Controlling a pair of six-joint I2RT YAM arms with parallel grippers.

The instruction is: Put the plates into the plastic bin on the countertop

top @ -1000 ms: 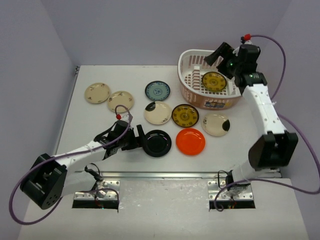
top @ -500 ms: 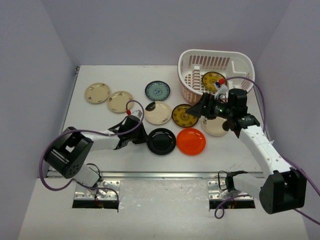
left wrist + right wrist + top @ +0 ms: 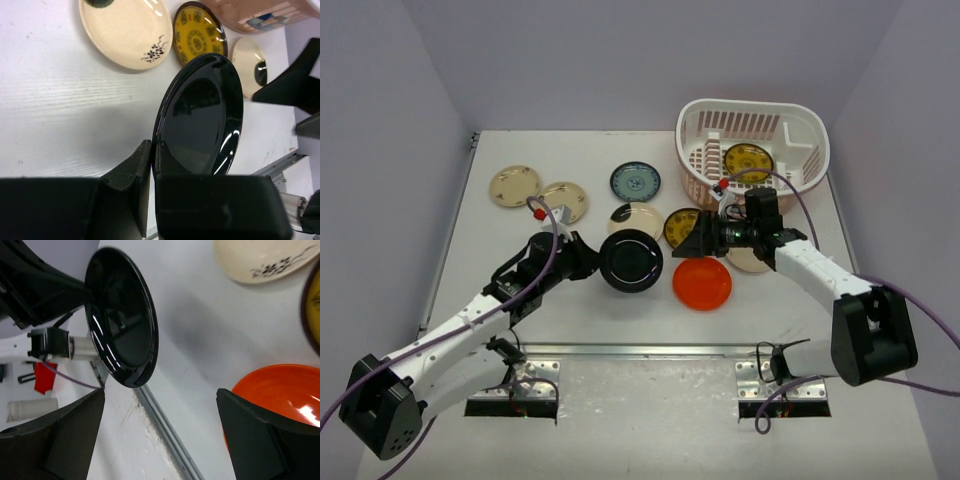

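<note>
My left gripper (image 3: 592,260) (image 3: 152,150) is shut on the rim of a black plate (image 3: 631,260) (image 3: 202,115) (image 3: 122,315), which is tilted up off the countertop (image 3: 520,240). My right gripper (image 3: 698,238) (image 3: 160,405) hangs open and empty just right of that plate, over the left edge of the orange plate (image 3: 702,283) (image 3: 280,395). It partly hides a brown-gold plate (image 3: 680,225) (image 3: 199,32). The plastic bin (image 3: 750,105) at the back right holds another brown-gold plate (image 3: 748,162).
On the countertop lie two cream floral plates (image 3: 514,185) (image 3: 563,201), a blue plate (image 3: 635,182), and two cream plates with a dark patch (image 3: 635,218) (image 3: 752,258). The metal front edge (image 3: 165,425) runs well in front of both grippers.
My left gripper shut on the black plate and raised it, tilted, off the countertop. My right arm came from over the bin down and left to beside the orange plate.
</note>
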